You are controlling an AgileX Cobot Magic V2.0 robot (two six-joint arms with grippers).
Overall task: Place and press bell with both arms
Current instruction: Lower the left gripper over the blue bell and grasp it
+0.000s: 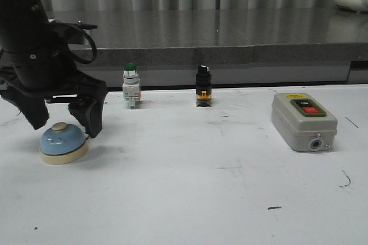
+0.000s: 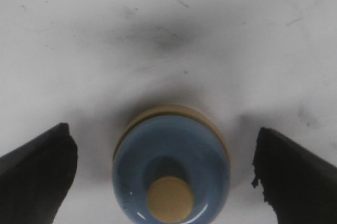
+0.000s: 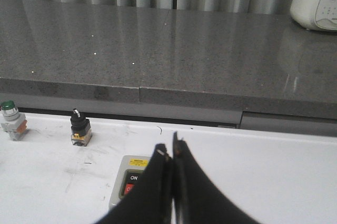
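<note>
The bell [image 1: 63,141] sits upright on the white table [image 1: 190,187], far left side, about midway back in what I can see. Blue dome, cream base, cream knob on top. From the left wrist cam it's right there betw. the two fingers [image 2: 37,174], base flat on the table, w/ bare table showing on both sides of it.

Left tool [image 1: 64,119] hangs directly over the bell, fingers spread wide apart, one tip each side of the dome. Tips look just below the knob; can't tell if either one touches, but the wrist cam shows clear gaps, so nothing's clamped.

Right tool [image 3: 171,153] isn't in the front view. Its own cam shows the two fingers pressed together, nothing betw. them, pointing out over the grey box [image 1: 303,121] w/ red and green buttons, which sits on the right side of the table, well apart from the bell.

Further back on the table, near the rear edge: a green-capped pushbutton [image 1: 131,87] and, to its right, a black selector switch [image 1: 203,87], both upright. Behind them a dark stone counter [image 1: 230,35] runs across.
</note>
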